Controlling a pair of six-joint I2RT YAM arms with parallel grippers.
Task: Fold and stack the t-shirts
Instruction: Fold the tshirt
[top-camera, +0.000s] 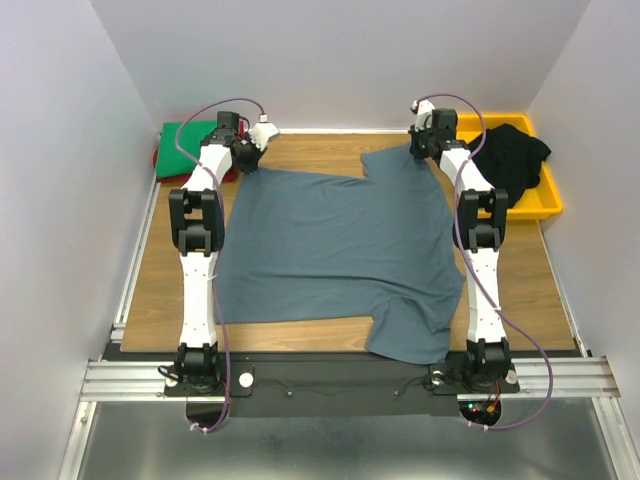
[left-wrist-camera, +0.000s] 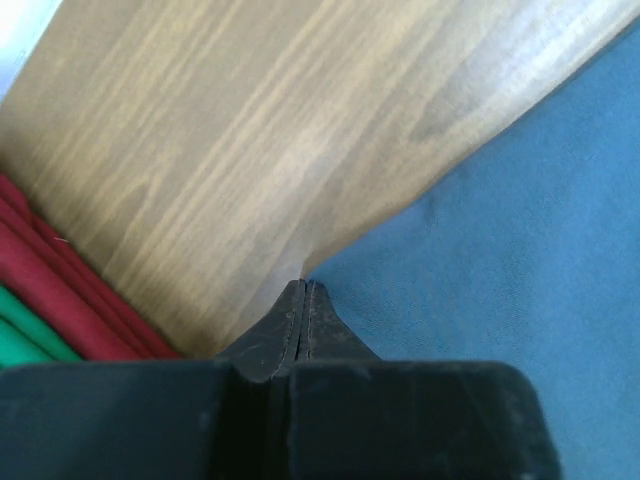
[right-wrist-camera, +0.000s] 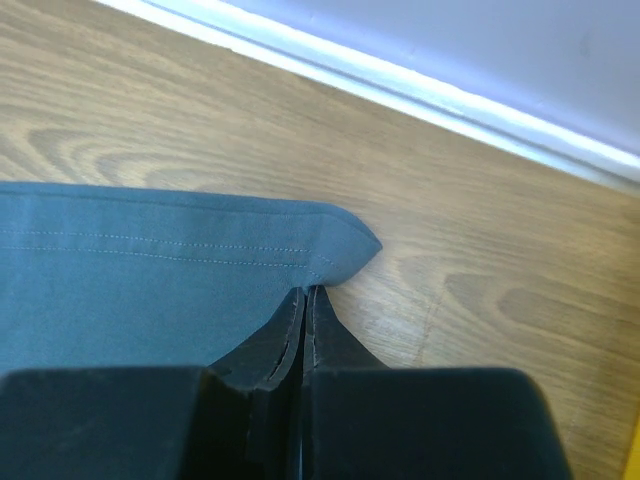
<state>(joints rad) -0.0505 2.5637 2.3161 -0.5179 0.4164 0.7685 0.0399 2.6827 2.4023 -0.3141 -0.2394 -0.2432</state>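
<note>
Across the middle, seen from above, the slate blue-grey shirt (top-camera: 330, 250) is lying spread and unfolded, while the green shirt (top-camera: 185, 138) and red shirt (top-camera: 160, 166) are sitting stacked far left and the black shirt (top-camera: 510, 160) is waiting in the yellow bin (top-camera: 545, 207). At the left wrist, the left gripper (left-wrist-camera: 303, 290) is pinching shut on the shirt's far-left corner. At the right wrist, the right gripper (right-wrist-camera: 305, 295) is clamping its sleeve corner.

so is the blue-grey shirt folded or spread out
Spread out: the blue-grey shirt lies flat, left gripper and right gripper pinching its far corners.
</note>
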